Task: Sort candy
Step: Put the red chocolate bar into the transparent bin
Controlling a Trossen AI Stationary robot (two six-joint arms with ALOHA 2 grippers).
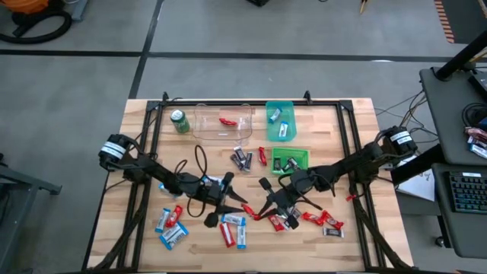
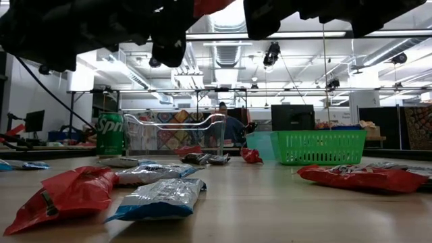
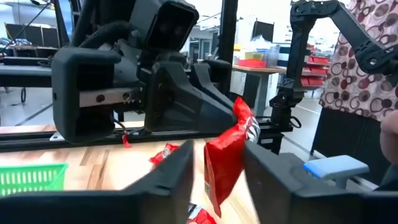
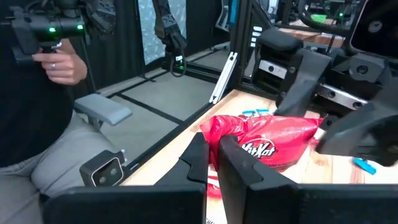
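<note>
Candy is spread over the wooden surface (image 1: pixel 358 228) as small wrapped bars: red ones (image 1: pixel 313 219), blue-and-white ones (image 1: pixel 173 236) and dark ones (image 1: pixel 242 158), with a few already in the clear tray (image 1: pixel 205 131), the teal bin (image 1: pixel 280 110) and the green basket (image 1: pixel 301 154). One red bar (image 4: pixel 267 142) hangs in the air between the two arms at mid-surface. The right gripper (image 4: pixel 214 163) is clamped fully shut on one end of its wrapper. The left gripper (image 3: pixel 217 167) has its fingers (image 3: pixel 177 168) on either side of the other end, partly closed; contact cannot be confirmed. Handling judgement: each bar is light, with a thin, glossy, crinkling foil wrapper that flexes and may slip. Grip across the flat crimped end seam or across the narrow body, using moderate force. Avoid the puffed middle, which can deform and slide out.
</note>
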